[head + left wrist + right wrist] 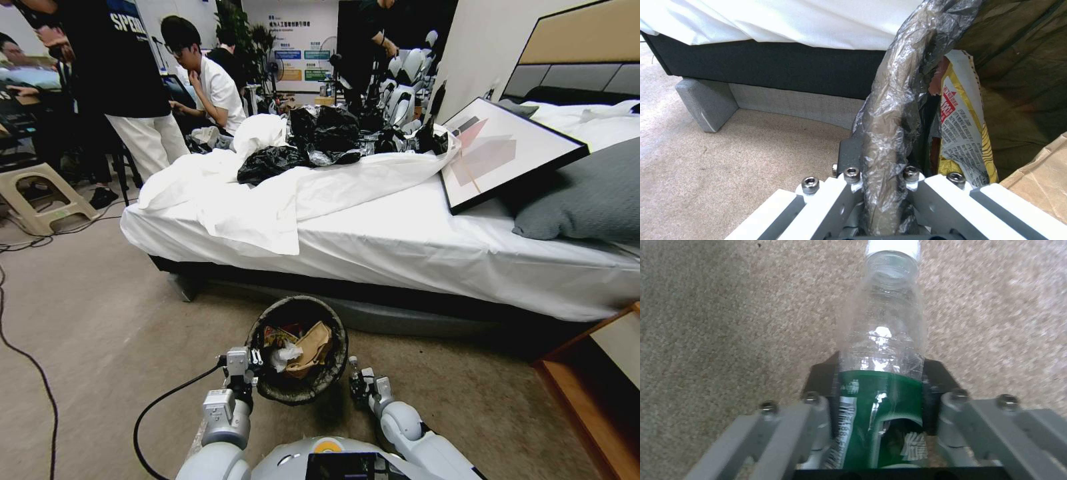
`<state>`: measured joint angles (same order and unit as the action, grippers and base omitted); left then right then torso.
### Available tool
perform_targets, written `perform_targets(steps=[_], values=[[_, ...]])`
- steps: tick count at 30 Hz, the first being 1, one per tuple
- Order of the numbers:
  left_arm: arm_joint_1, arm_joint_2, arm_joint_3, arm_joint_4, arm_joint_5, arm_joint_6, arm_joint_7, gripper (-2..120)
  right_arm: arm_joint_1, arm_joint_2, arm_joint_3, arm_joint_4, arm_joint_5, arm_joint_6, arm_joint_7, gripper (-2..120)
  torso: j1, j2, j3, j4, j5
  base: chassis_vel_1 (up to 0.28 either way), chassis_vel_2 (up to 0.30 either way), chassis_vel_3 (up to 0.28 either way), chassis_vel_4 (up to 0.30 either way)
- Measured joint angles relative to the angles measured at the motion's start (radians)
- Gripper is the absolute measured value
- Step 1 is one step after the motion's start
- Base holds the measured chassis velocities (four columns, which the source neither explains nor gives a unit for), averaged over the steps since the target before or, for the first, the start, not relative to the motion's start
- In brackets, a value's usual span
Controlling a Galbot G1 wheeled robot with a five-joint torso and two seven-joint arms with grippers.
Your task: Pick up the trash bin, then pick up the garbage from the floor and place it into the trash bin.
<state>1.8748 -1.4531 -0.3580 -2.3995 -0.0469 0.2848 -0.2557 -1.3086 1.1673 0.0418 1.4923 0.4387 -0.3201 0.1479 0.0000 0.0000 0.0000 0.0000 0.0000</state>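
Note:
The trash bin (298, 387), lined with a dark bag, hangs just in front of me, held by its rim (889, 126) in my left gripper (252, 363), which is shut on it. Inside lie a brown paper bag (312, 347), white tissue and a yellow-and-red wrapper (962, 133). My right gripper (363, 387), just right of the bin, is shut on a clear plastic bottle with a green label (882, 373), held above the carpet floor (729, 306). The bottle's cap end (354, 365) pokes up beside the bin.
A bed (400, 247) with white sheets, black plastic bags (320, 140), a framed picture (500, 150) and a grey pillow stands close ahead. A wooden cabinet (600, 380) is at the right. A black cable (30, 360) runs over the floor on the left, near a stool (40, 197).

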Motion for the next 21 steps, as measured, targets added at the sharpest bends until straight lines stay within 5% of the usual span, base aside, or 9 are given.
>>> perform_targets(steps=[21], values=[[-0.003,0.008,0.004,0.005,-0.009,0.003,0.0,0,-0.065,-0.019,0.126,0.14,-0.011,0.146,-0.004,25,0.0,0.0,0.0,0.0,0.0,0.0,0.0,0.0,0.0]])
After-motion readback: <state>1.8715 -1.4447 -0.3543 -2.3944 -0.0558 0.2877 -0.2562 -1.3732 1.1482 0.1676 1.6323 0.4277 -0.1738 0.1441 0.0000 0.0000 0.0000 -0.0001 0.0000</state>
